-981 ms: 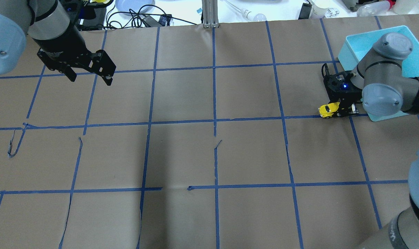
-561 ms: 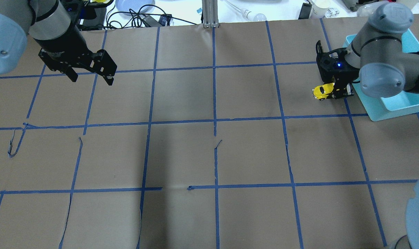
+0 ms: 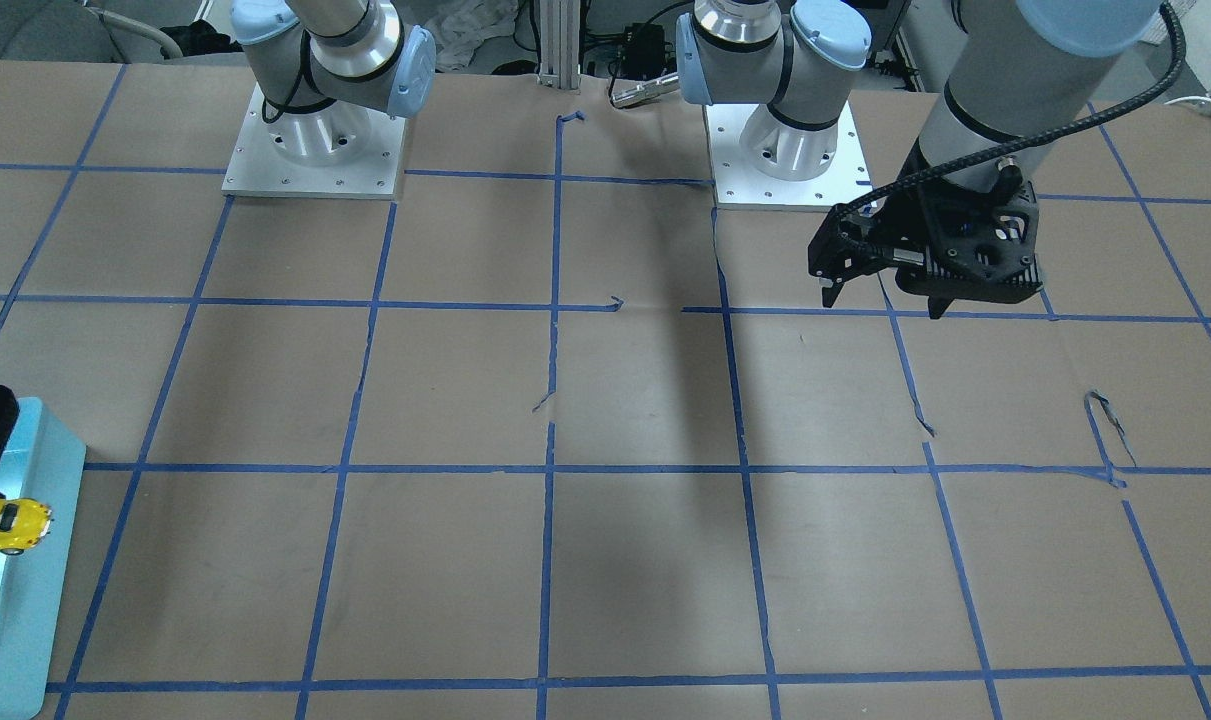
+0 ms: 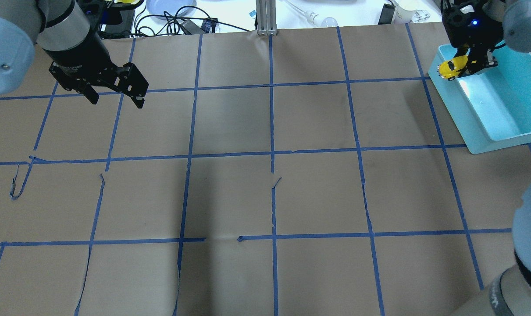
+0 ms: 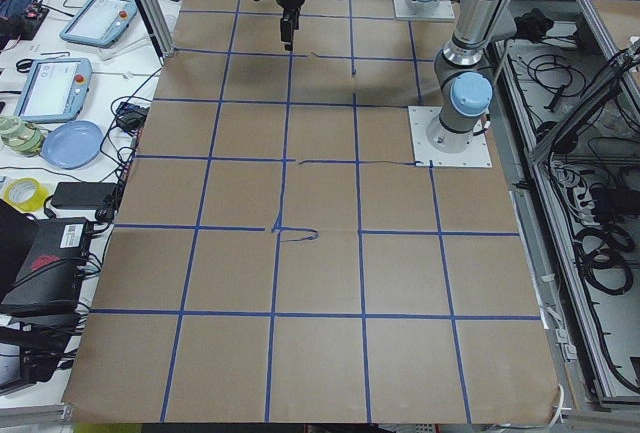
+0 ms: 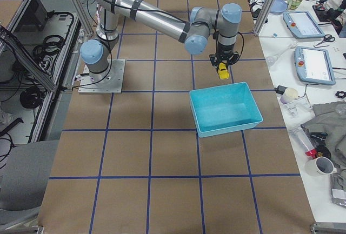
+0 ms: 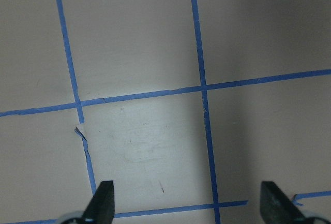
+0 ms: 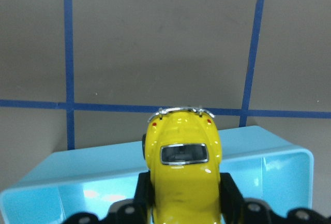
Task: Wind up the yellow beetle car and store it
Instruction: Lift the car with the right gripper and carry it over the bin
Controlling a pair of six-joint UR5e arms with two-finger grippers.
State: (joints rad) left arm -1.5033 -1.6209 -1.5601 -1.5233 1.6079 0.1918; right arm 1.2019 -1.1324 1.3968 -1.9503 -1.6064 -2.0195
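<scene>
The robot's right gripper (image 4: pixel 467 65) holds the yellow beetle car (image 4: pixel 453 66) clamped between its jaws, in the air over the teal plastic bin (image 4: pixel 479 145). The bin stands at about 2 o'clock on the paper-covered table (image 4: pixel 269 197) in the overhead view. There the car hangs at the bin's 11 o'clock corner, lifted clear of the floor of the bin, with one end jutting from the jaws toward 8 o'clock.

From the right wrist camera, the car (image 8: pixel 182 172) fills the lower middle of the view, gripped at both flanks. The end with the small window, two red lights and silver bumper points to 12 o'clock. It reaches out over the bin's rim (image 8: pixel 93 157), with blue tape lines on brown paper beyond.

The camera at the table's right end shows the car (image 6: pixel 222 72) at the tip of the near arm, above the bin's far wall (image 6: pixel 216 91). The front-facing camera catches the car (image 3: pixel 5 525) at 9 o'clock, over the bin's edge (image 3: pixel 20 620).

The left gripper (image 4: pixel 115 101) hangs above the table at about 10 o'clock in the overhead view. Its jaws are spread wide and hold nothing. Its own wrist camera shows the two fingertips (image 7: pixel 103 200) far apart over bare paper and tape.
</scene>
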